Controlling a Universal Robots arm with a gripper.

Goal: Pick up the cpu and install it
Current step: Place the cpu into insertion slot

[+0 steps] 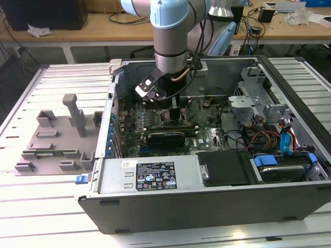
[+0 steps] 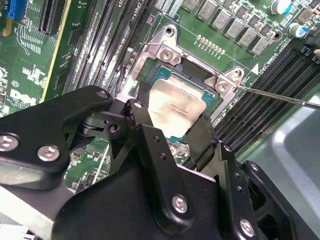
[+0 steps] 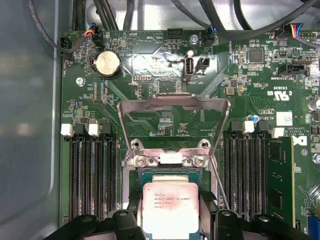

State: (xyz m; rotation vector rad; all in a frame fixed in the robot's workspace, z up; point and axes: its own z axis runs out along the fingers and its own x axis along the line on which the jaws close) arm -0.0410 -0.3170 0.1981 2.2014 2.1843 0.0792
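Exterior view: light-blue and silver robot arm [image 1: 170,31] reaches down into the open grey metal computer case [image 1: 207,181]. The black gripper [image 1: 175,112] is low over the green motherboard [image 1: 207,137], toward the back of the case. The grey plastic fixture tray [image 1: 49,160] sits well apart on the exterior view's left, on the white slatted table [image 1: 31,217].

Second wrist view: the cpu [image 2: 177,107], a small flat square chip with a shiny silver-grey metal top, lies inside the silver metal socket frame [image 2: 165,50]. The black fingers [image 2: 137,117] flank it and stand open at two opposite edges. They are still part open, so I read this as not yet a grip on the chip. Can't tell whether it is fully seated or just above the socket floor. The thin steel retention lever [image 2: 280,95] stands off to one side, unlatched.

First wrist view: same picture. The chip [image 3: 171,210] sits between the fingers, and the silver hinged load plate [image 3: 172,102] is flipped open beyond it. Black memory slots [image 3: 90,175] run on both sides of the socket.

Handling, my judgement:
- Light, thin and rigid, so it won't flex.
- The metal top is slick and the rim is thin, so there's not much purchase.
- Hold it by opposite side edges only and keep it flat.
- The contact side and the socket are the fragile parts, so no tilt, no sliding, no downward force.
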